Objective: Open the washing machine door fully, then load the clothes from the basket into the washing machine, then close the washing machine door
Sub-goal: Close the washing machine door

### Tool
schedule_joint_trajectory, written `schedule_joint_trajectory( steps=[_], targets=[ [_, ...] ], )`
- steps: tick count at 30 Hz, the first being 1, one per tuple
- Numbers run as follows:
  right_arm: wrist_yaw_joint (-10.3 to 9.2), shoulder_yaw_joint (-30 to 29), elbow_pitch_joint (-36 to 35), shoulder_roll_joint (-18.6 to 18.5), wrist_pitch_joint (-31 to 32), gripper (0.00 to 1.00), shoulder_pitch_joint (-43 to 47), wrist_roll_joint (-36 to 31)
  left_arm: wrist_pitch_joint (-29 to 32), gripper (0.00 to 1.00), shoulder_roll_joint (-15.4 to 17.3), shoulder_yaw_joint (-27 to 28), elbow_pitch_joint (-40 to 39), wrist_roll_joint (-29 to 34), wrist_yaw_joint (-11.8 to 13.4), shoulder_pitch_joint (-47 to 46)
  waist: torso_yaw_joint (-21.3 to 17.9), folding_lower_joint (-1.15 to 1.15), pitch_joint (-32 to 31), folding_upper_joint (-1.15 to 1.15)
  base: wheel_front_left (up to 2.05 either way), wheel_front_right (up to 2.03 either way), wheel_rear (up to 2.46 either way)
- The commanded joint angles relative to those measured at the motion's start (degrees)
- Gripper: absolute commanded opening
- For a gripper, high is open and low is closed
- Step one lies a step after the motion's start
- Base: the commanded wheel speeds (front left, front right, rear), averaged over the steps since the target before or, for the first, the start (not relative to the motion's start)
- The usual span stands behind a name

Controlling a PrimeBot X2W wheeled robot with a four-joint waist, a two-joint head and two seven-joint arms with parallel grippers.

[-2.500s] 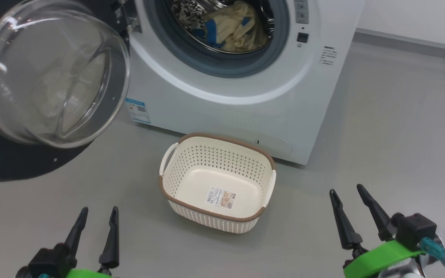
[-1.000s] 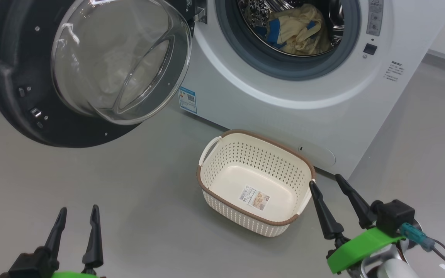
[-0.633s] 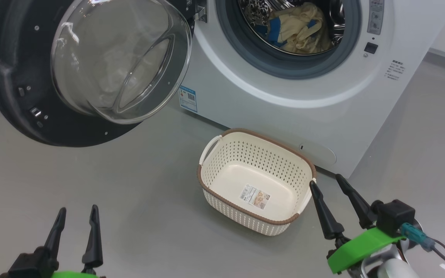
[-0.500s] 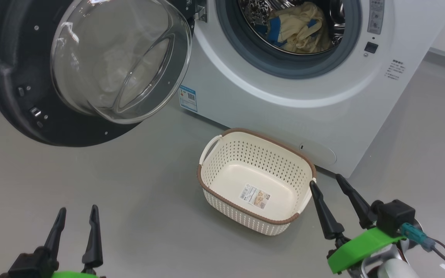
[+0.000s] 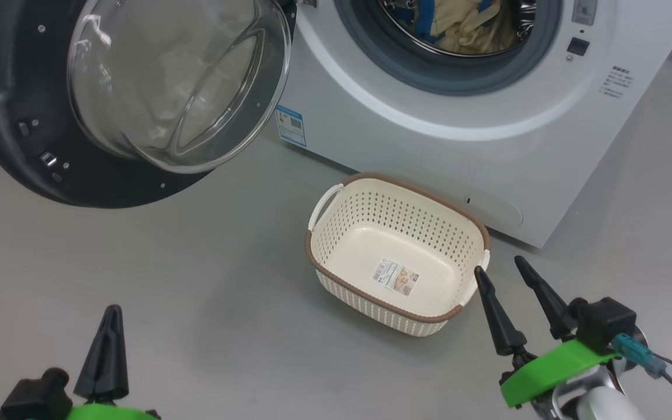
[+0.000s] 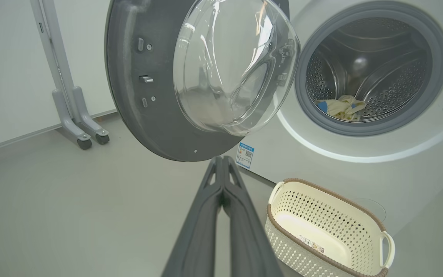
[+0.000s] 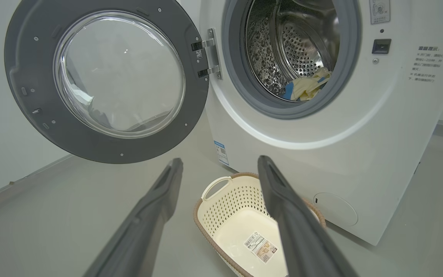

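The washing machine point(image 5: 429, 146) stands with its door point(image 5: 9, 128) swung wide open to the left, glass bowl facing me. The clothes point(image 5: 458, 26), cream-yellow with blue patches, lie inside the steel drum, also seen as clothes point(image 6: 340, 107) and clothes point(image 7: 306, 87). On the floor in front sits the basket point(image 5: 365, 294) with just a label sticker on its floor. My left gripper point(image 5: 112, 312) is shut on nothing, low at the lower left, well short of the door point(image 6: 148, 115). My right gripper point(image 5: 497, 265) is open beside the basket's right handle, its fingers framing the basket point(image 7: 221, 207).
A grey floor stretches around the machine. A white stand on castors point(image 6: 79, 127) leans by the wall left of the door. The open door's rim point(image 7: 33, 104) overhangs the floor to the left of the basket.
My left gripper's fingers have come together from open to shut. The head camera has shifted slightly, so the whole scene sits a little differently. The right gripper stays open.
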Motion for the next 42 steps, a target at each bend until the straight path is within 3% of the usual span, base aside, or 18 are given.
schedule_joint_trajectory(
  steps=[1, 11, 22, 27, 33, 39, 42],
  targets=[
    [-0.02, 0.46, -2.20, -1.22, -0.60, 1.00, -2.17, -0.63, -0.63, 0.00, 0.62, 2.97, -2.44, -0.30, 0.02, -3.02, 0.35, 0.00, 1.32, 0.00, 0.00, 0.00, 0.00],
    [-0.02, -0.27, -4.90, -3.82, 0.91, 1.00, -4.07, -2.07, -0.63, 0.00, 5.17, 11.85, -9.92, -2.84, 0.38, -5.61, -0.08, 0.00, 8.26, 0.00, 0.00, 0.00, 0.00],
    [-0.02, 0.29, -7.81, -6.15, 3.80, 1.00, -6.04, -2.92, 0.49, 0.00, 16.53, 28.46, -8.02, -14.84, -1.51, -14.07, -3.55, 0.00, 13.05, 0.00, 0.00, 0.00, 0.00],
    [-0.02, 0.83, -8.53, -6.52, 4.45, 1.00, -7.46, -3.14, 2.19, 0.00, 18.45, 36.96, 0.55, -28.31, -2.48, -21.97, -5.87, 0.00, 14.46, 0.00, 0.00, 0.00, 0.00],
    [-0.02, 0.90, -8.57, -6.55, 4.63, 1.00, -7.99, -3.50, 6.47, 0.00, 22.93, 40.98, 14.81, -38.05, -3.71, -29.24, -8.66, 0.00, 14.97, 0.00, 0.00, 0.00, 0.00],
    [-0.02, 0.94, -9.48, -6.71, 4.98, 1.00, -8.72, -3.65, 15.95, 0.00, 26.14, 46.27, 28.58, -52.80, -4.57, -37.89, -11.79, 0.00, 15.82, 0.00, 0.00, 0.00, 0.00],
    [-0.02, 1.12, -9.95, -6.68, 5.21, 1.00, -9.02, -3.74, 19.39, 0.00, 28.87, 48.69, 35.90, -56.78, -4.65, -40.07, -13.37, 0.00, 16.43, 0.00, 0.00, 0.00, 0.00]
  ],
)
